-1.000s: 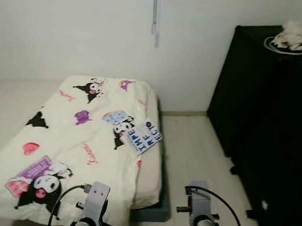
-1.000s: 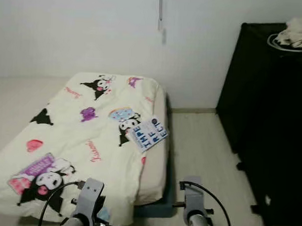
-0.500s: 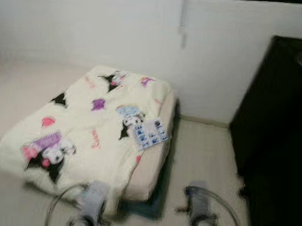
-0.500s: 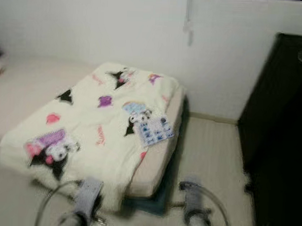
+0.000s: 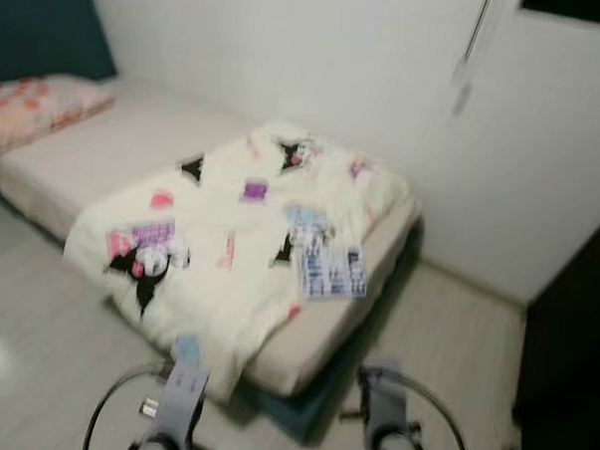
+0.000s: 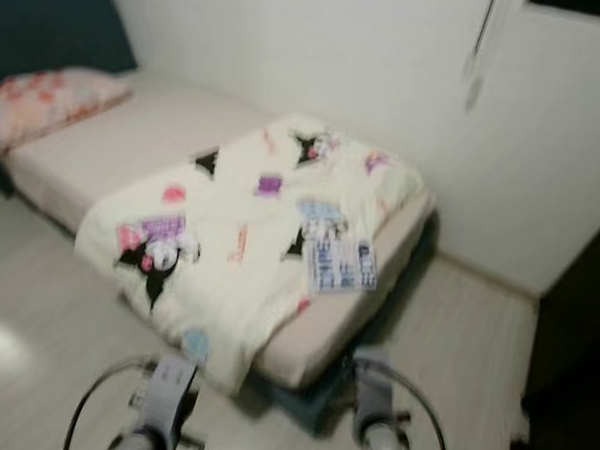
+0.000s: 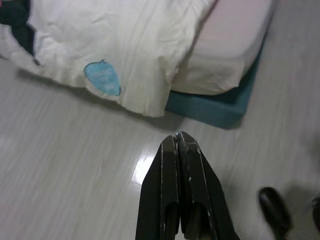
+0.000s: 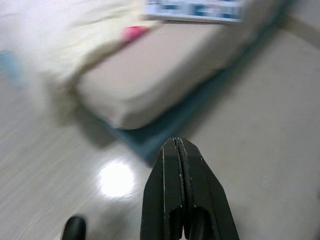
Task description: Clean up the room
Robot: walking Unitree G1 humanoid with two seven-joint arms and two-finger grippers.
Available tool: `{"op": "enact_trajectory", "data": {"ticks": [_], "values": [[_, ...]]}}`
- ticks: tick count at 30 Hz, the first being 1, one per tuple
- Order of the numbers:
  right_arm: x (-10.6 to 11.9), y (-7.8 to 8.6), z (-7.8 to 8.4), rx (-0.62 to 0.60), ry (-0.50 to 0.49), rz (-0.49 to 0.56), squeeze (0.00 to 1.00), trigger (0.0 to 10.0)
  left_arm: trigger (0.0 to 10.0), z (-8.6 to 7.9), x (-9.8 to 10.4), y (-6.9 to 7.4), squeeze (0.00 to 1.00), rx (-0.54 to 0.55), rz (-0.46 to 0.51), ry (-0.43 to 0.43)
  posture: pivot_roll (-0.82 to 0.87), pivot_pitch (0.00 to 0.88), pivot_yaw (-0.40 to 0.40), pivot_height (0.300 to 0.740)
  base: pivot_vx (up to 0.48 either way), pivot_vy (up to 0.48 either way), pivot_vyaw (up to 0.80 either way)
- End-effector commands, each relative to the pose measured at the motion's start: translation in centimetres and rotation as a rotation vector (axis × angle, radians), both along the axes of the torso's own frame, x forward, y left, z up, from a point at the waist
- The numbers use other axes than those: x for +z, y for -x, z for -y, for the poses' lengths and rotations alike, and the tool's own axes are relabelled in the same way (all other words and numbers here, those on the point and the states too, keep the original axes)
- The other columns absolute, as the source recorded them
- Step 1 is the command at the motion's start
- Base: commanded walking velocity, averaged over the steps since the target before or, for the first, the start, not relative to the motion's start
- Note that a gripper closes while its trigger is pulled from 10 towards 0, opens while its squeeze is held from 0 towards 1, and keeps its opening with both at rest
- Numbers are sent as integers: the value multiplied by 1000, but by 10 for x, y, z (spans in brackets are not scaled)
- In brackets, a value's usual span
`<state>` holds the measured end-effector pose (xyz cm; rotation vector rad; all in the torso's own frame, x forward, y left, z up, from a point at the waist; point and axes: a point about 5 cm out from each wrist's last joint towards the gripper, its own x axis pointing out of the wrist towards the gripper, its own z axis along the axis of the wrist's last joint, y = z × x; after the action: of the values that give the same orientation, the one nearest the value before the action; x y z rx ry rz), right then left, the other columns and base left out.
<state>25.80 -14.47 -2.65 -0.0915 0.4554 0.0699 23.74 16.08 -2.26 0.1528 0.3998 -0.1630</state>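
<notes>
Cream blanket: a cartoon-printed blanket [image 5: 250, 218] lies spread over the foot half of the bed [image 5: 104, 142], one corner hanging over the mattress edge toward the floor [image 5: 36, 343].
Change of view: against the pictures of a second ago, the whole scene has swung; the head of the bed, a pink floral pillow [image 5: 36, 109] and a dark headboard [image 5: 40, 24] are now in sight, and the black cabinet [image 5: 574, 347] has slid to the right edge. I judge this to be the robot turning and stepping, not the things moving; both eye views are blurred, which fits walking.
Meaning for the task: nothing has been tidied yet; the robot seems to be surveying or lining up on the bed.
Task's thing: a blue-and-white booklet [image 5: 332, 272] lies flat on the blanket, near the bed's right edge, looking like the likeliest stray item.
Left claw: the left claw [image 7: 177, 137] has its fingers pressed together, holding nothing, over bare floor just off the hanging blanket corner and the teal bed base [image 7: 220, 107].
Right claw: the right claw [image 8: 176, 141] is likewise closed and empty, high over the floor beside the mattress.
Relation: the booklet sits ahead of and below both claws, nearer the right one, well apart from either; a closer approach would be needed.
</notes>
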Motion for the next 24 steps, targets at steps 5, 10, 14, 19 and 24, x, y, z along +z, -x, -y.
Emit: {"op": "enact_trajectory", "data": {"ticks": [5, 10, 14, 19, 24], "values": [[-3, 4, 3, -4, 3, -17, 0, 10000, 10000, -2, -5, 5, 0, 14, -26, 3, -11, 127, 12, 740, 0, -349, 800], [-4, 5, 3, -4, 2, -18, 0, 10000, 10000, -2, -5, 5, 0, 17, -28, 2, -12, 130, 12, 740, 0, -347, 800], [-4, 5, 4, -4, 2, -18, 0, 10000, 10000, -2, -5, 5, 0, 19, -28, 2, -12, 131, 12, 740, 0, -345, 800], [-4, 5, 4, -4, 2, -18, 0, 10000, 10000, -2, -5, 5, 0, 20, -28, 2, -12, 131, 12, 740, 0, -345, 800], [-8, 12, 5, -12, -11, -18, 0, 10000, 10000, -6, -4, 4, 0, 49, -22, 3, -18, 140, 18, 740, 0, -69, 160]]}}
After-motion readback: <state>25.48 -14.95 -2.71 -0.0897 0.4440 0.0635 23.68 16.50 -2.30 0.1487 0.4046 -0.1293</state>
